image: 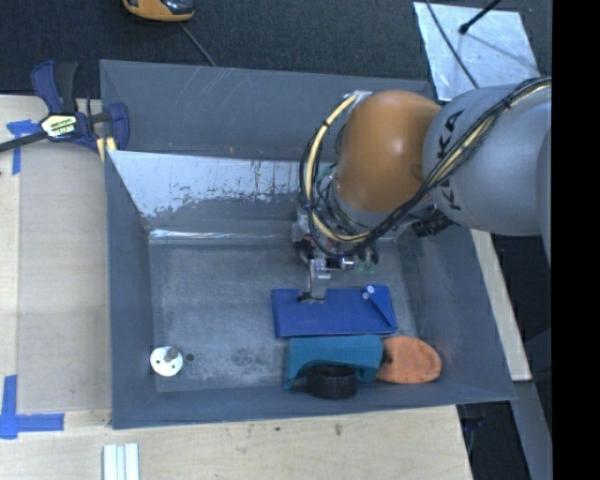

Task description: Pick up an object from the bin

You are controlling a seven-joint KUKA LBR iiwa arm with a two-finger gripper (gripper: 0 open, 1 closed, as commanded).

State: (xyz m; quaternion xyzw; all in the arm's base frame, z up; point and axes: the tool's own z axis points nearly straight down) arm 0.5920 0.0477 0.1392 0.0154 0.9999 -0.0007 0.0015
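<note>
Gripper (314, 292) above a flat blue slab (333, 314)
The slab lies directly beneath it, toward the bin's (131, 281) lower-right corner; I cannot tell the grip state.

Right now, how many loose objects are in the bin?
5: a blue flat box under the gripper; below it a teal object, a black ring and an orange oval; a silver disc lower left. The arm may hide more.

Dark floor (281, 37) runs along the far side, and at far left on it sits a yellow-and-black object (159, 7) trailing a thin cord (199, 47). Far right, a crinkled silvery sheet (478, 47) catches the light. Left and near of the grey bin (129, 309), a pale wood-toned tabletop (56, 281) spreads out flat.
</note>
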